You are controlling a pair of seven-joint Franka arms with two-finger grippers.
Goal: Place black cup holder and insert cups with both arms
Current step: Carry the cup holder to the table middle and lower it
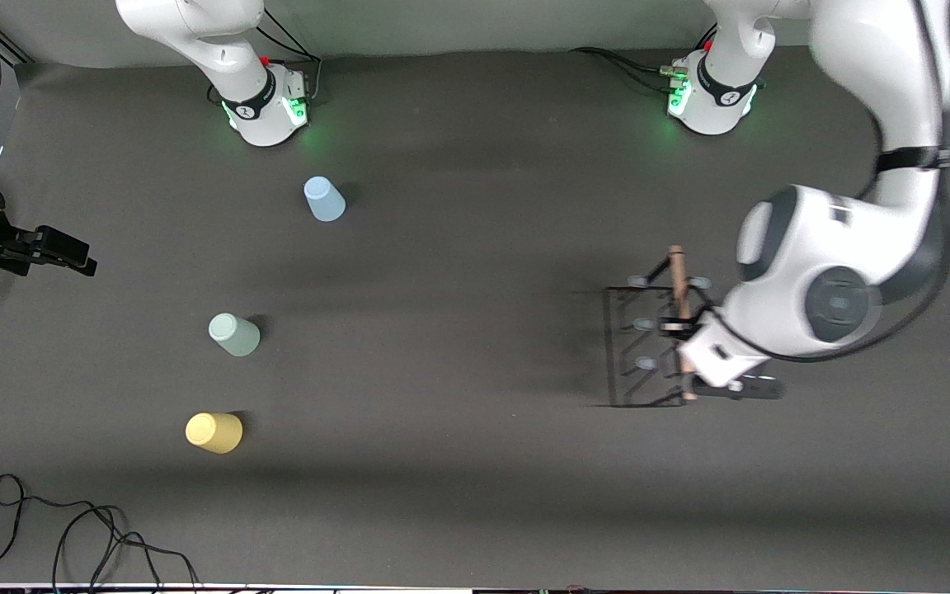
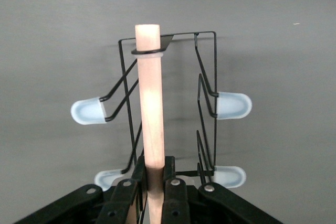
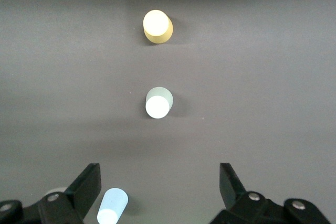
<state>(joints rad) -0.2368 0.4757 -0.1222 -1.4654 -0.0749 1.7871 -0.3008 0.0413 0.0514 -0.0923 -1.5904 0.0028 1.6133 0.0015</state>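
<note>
A: Where do the cups sit relative to the black cup holder [image 1: 644, 346]?
B: All well apart from it, toward the right arm's end of the table. The first cup [image 1: 324, 199] lies farthest from the front camera, the second [image 1: 233, 334] nearer, the third [image 1: 213, 432] nearest.

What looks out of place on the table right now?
Nothing stands out. The blue cup, green cup and yellow cup stand upside down, apart, unspilled. The left claw is shut on the rack's handle.
</note>
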